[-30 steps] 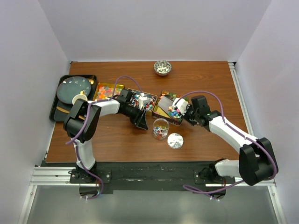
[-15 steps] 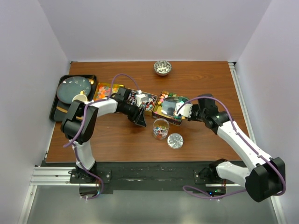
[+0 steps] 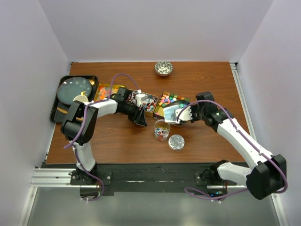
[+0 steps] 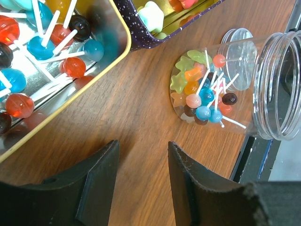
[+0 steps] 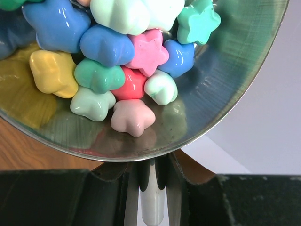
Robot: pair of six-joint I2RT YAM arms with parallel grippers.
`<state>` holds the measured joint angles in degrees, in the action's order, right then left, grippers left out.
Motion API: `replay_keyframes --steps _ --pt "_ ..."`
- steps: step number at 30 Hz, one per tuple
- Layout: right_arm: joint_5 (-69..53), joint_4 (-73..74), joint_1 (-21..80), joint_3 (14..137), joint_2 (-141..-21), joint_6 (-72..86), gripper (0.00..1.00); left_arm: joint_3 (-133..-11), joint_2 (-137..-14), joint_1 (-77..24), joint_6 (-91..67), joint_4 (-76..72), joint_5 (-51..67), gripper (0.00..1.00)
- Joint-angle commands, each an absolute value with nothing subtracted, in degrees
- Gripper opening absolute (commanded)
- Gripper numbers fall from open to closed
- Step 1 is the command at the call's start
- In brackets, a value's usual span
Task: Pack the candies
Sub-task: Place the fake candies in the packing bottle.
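Observation:
Pastel star-shaped candies (image 5: 127, 70) lie heaped in a shiny metal scoop (image 5: 225, 89). My right gripper (image 5: 153, 176) is shut on the scoop's thin handle. In the top view the scoop (image 3: 171, 113) hangs between the star-candy tin (image 3: 165, 99) and the clear jar (image 3: 161, 130), with the right gripper (image 3: 188, 114) just to the right of it. The jar (image 4: 263, 89) holds lollipops and star candies (image 4: 204, 89). My left gripper (image 4: 143, 150) is open over bare wood beside the jar, its jaws empty. In the top view the left gripper (image 3: 140, 119) sits at the near edge of the lollipop tin (image 3: 146, 101).
The jar's round lid (image 3: 176, 141) lies on the table right of the jar. A tin of orange gummies (image 3: 108, 91) and a black tray (image 3: 56, 109) with a plate stand at the left. A small bowl (image 3: 163, 68) of wrapped sweets sits at the back.
My right arm has lifted the loaded scoop out of the star-candy tin. The left arm has barely moved.

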<state>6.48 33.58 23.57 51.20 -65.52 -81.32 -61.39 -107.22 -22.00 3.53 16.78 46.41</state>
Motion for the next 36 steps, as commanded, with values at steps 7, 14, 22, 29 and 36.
replay_keyframes --steps 7,14,22,29,36 --pt "10.5 32.9 26.4 55.3 -65.7 -88.7 0.00 -62.9 -106.8 -21.2 2.0 14.1 47.8 0.51" --pt "13.5 33.5 27.9 56.3 -66.7 -93.3 0.00 -62.8 -107.0 -21.0 1.6 13.4 48.3 0.51" --pt "16.8 33.5 28.4 56.9 -67.6 -99.5 0.00 -63.1 -107.1 -21.0 0.6 12.7 49.0 0.51" --pt "17.7 33.3 28.8 58.0 -68.2 -101.9 0.00 -62.9 -107.3 -21.0 0.4 12.4 49.3 0.51" --pt "18.4 33.8 29.3 57.9 -67.8 -104.1 0.00 -63.1 -107.7 -21.0 0.4 12.1 49.7 0.51"
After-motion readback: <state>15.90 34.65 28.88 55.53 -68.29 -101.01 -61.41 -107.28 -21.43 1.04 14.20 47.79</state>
